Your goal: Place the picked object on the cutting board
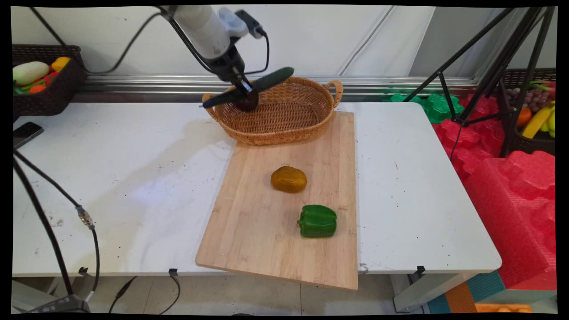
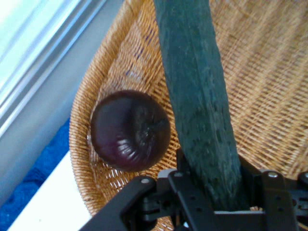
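Gripper (image 1: 245, 90) hangs over left end of wicker basket (image 1: 284, 129), jaws closed on a dark green cucumber (image 1: 266, 81) at about mid-length. Cucumber held clear of basket, tilted: right end higher, pointing toward far rim, left end lower, past basket's left rim. Hand view: cucumber (image 2: 199, 101) runs up from between the jaws across the frame, basket weave (image 2: 269, 72) below it.

Inside basket, at its left end: dark purple round item, looks like a red onion (image 2: 130, 130), resting on basket floor near the wall. In main view only a dark round shape shows just under gripper; mostly hidden by it.

Basket sits at far end of wooden cutting board (image 1: 284, 213), partly on it, handles at both ends. On board, well apart from basket: brownish-yellow potato (image 1: 289, 179) near centre, green bell pepper (image 1: 317, 221) nearer the front, just right of potato. Two are near each other, not touching.

Board lies on white tabletop (image 1: 133, 178), front corner overhanging near edge. Phone (image 1: 24, 132) at tabletop's far left. Dark basket of mixed produce (image 1: 44, 80) far left by wall; another produce basket (image 1: 535, 111) far right, off tabletop, behind black tripod (image 1: 489, 66)
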You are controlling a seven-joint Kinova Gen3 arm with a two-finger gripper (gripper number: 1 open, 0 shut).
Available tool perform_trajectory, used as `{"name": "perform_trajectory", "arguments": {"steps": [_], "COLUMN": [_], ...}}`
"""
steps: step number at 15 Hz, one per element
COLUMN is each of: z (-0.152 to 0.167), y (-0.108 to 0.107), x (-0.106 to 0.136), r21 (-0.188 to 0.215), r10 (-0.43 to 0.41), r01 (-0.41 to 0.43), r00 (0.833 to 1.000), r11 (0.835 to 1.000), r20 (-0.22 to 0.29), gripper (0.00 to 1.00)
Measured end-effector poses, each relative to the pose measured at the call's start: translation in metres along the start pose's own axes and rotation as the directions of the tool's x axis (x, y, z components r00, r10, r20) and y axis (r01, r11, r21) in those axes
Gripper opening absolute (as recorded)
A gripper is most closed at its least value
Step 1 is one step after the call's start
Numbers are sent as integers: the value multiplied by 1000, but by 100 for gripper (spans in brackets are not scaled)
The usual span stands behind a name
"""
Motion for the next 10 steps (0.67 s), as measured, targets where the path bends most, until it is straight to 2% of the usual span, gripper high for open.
{"name": "perform_trajectory", "arguments": {"steps": [4, 7, 10], "z": [-54, -91, -113], "y": [15, 33, 46], "x": [0, -8, -17], "r21": [-20, -65, -102], "r10": [50, 109, 151], "r01": [-51, -115, -161], "r00": [997, 990, 983], "r11": [998, 991, 982], "r20": [-52, -86, -101], "gripper": [0, 0, 0]}}
